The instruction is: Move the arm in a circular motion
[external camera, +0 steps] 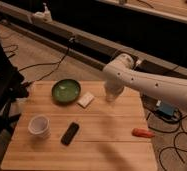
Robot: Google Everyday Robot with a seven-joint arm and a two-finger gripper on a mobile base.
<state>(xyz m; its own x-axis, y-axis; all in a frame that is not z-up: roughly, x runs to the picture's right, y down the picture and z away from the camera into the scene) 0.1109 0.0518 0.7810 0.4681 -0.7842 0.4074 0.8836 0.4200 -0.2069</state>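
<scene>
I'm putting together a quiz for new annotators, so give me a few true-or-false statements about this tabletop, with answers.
1. The round green bowl sits on the far left part of the light wooden table. True.
2. The white paper cup stands inside the bowl. False: it stands apart, near the front left.
3. The flat black rectangular device lies right of the cup. True.
4. The small orange object lies beside the bowl. False: it lies near the table's right edge.
5. The glossy white robot arm reaches in from the right, its gripper well above the table, right of the white rectangular block. True.
</scene>
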